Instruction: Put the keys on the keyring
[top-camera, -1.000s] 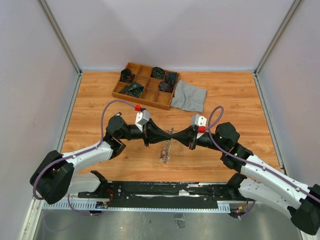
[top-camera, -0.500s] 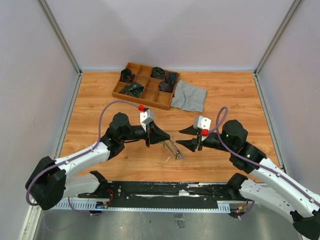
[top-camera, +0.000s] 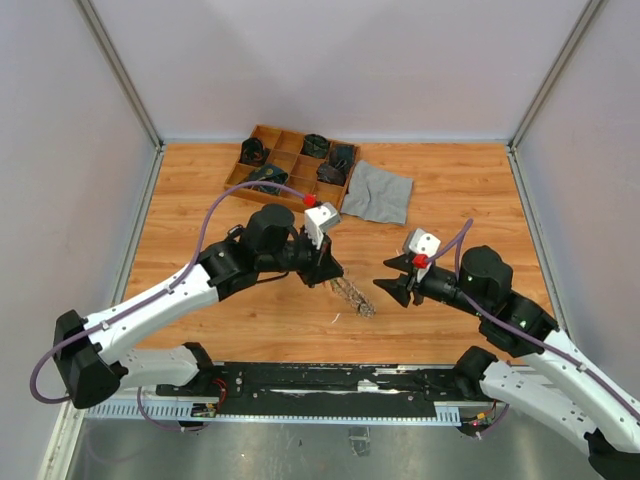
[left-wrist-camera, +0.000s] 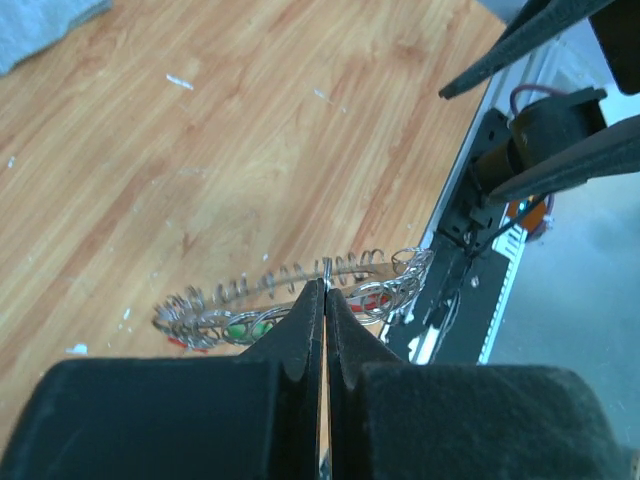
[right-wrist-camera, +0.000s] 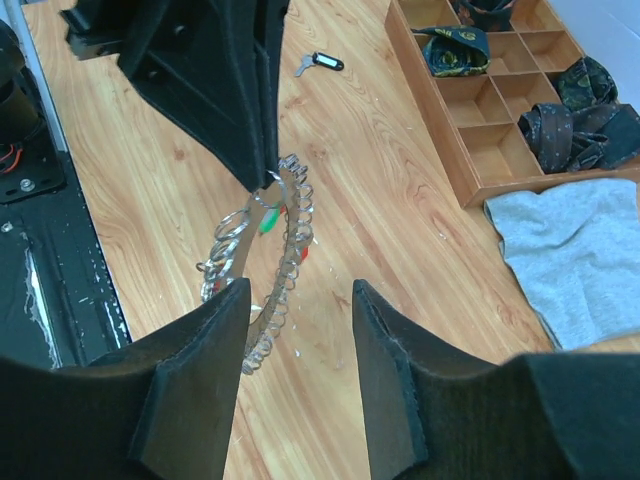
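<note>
Keyring hanging over the tabletop
Wooden tray sits at the far edge. Left hand is clamped tight on the keyring, which dangles from it; right hand hangs open just beside. One loose key lies flat.

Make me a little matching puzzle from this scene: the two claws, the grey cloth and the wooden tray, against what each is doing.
Things:
1. left gripper
2. right gripper
3. grey cloth
4. wooden tray

States:
A. holds dark bundles in its compartments
B. open, holding nothing
C. pinched shut on the keyring
D. lying beside the tray

Pairs: 1-C, 2-B, 3-D, 4-A
</note>
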